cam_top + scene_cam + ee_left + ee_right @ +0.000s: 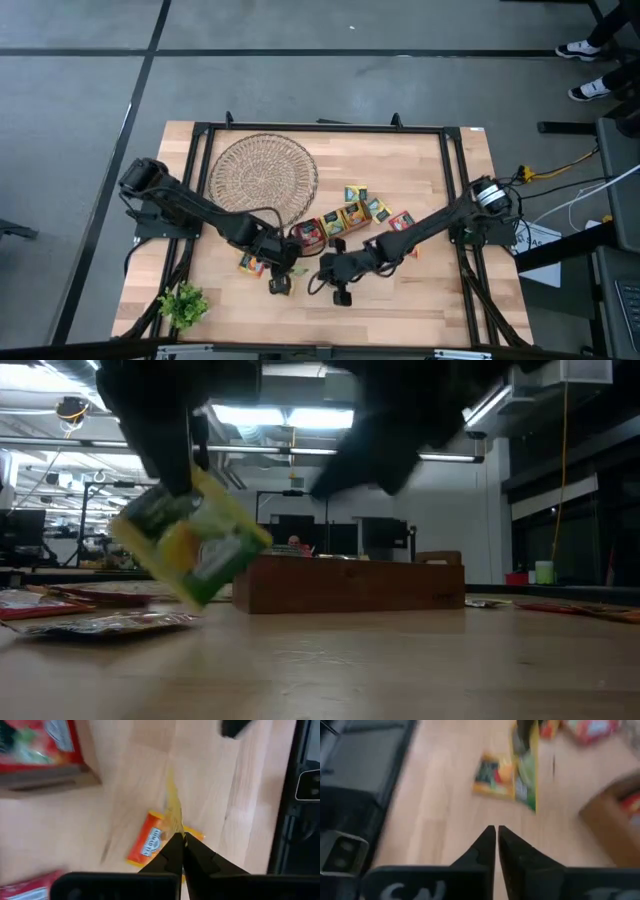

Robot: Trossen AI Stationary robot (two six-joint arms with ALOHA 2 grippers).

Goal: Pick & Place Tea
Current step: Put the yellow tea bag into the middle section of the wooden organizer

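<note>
In the low view, both arms are blurred dark shapes cut off above the wooden tray (350, 585). The sachet print (190, 545) beside it is unreadable.

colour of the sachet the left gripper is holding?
Yellow-green sachet, clearest in the low view, pinched in the shut left gripper.

A: Overhead shot is evenly lit, soft and fairly bright, the bench (420, 300) pale with only faint shadows under the 2 arms.

B: Down at bench level it's backlit: ceiling light strips (270, 415) glare white, and the arms go to black silhouettes up top.

A: The green-yellow sachet (190, 545) there is smeared, soft-edged, too close to be sharp.

B: The left wrist picture has streaky blur, the orange sachet (147, 842) soft, the red packet (42, 745) a wash.

A: Right wrist the same, everything past the dark fingers (482, 847) blurred, the colours running together.
</note>
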